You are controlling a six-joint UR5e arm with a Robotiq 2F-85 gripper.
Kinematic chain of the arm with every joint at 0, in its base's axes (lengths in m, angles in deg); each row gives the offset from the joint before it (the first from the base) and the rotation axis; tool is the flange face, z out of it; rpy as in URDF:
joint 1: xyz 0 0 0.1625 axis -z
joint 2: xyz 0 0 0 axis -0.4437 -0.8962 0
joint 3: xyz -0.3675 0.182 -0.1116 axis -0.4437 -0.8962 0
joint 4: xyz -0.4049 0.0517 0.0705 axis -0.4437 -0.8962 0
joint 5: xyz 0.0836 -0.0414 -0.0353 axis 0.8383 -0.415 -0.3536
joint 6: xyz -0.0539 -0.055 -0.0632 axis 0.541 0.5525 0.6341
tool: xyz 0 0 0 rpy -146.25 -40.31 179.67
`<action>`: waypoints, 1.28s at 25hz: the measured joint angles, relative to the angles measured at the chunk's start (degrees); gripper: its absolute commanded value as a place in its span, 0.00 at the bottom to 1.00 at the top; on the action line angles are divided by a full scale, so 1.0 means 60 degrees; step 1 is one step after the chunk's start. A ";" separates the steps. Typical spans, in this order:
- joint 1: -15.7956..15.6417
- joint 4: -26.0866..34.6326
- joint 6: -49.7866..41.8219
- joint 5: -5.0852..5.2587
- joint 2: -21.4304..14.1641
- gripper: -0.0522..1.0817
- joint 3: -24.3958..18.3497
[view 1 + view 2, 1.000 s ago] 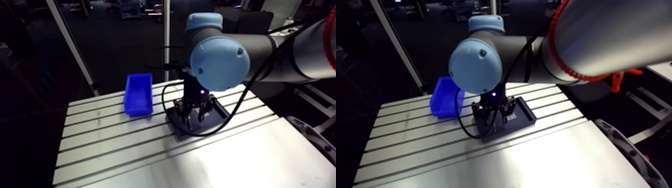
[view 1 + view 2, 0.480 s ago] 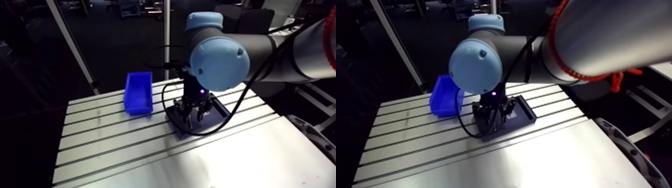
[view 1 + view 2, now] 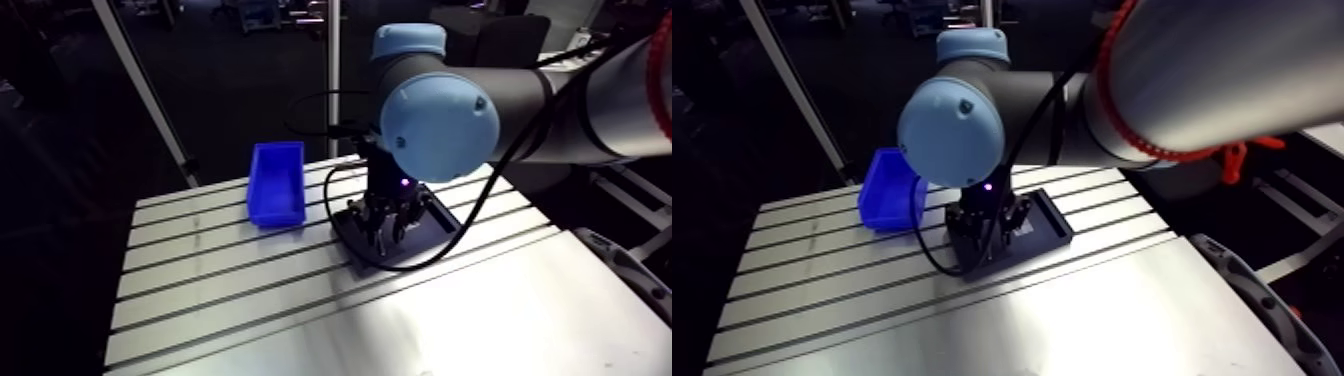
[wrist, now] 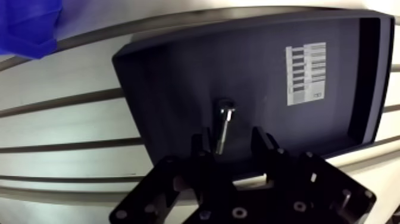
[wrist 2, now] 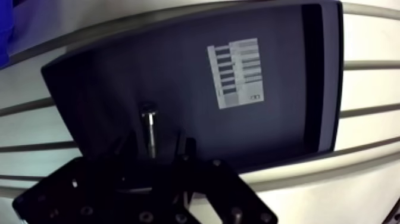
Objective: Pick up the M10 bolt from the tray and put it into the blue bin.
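M10 bolt [image 4: 222, 128]: where is it?

— It lies flat on the floor of a dark tray [image 4: 172, 83], near the tray's edge closest to the gripper. With the gripper at the centre of a dial, the bolt's head points to twelve o'clock, straight ahead, and its shank runs back between the two fingers [image 4: 262, 143].

— Does the gripper [image 4: 229, 137] hold it?

— No. The fingers stand apart, one on each side of the shank with a gap showing, low over the tray floor.

— What else is on the tray?

— A white printed label [image 4: 306, 72], at about one o'clock from the gripper.

— And the blue bin [image 3: 277, 185]?

— In the arm view it sits on the slotted aluminium table [image 3: 220, 290] at about ten o'clock from the tray, near it but apart. Its inside looks empty.
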 measured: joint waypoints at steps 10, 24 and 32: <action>-0.0011 -0.0021 -0.0002 0.0000 0.0077 0.58 -0.0007; 0.0001 -0.0144 -0.0004 0.0000 0.0164 0.69 -0.0032; -0.0005 -0.0146 -0.0003 0.0000 0.0196 0.71 -0.0040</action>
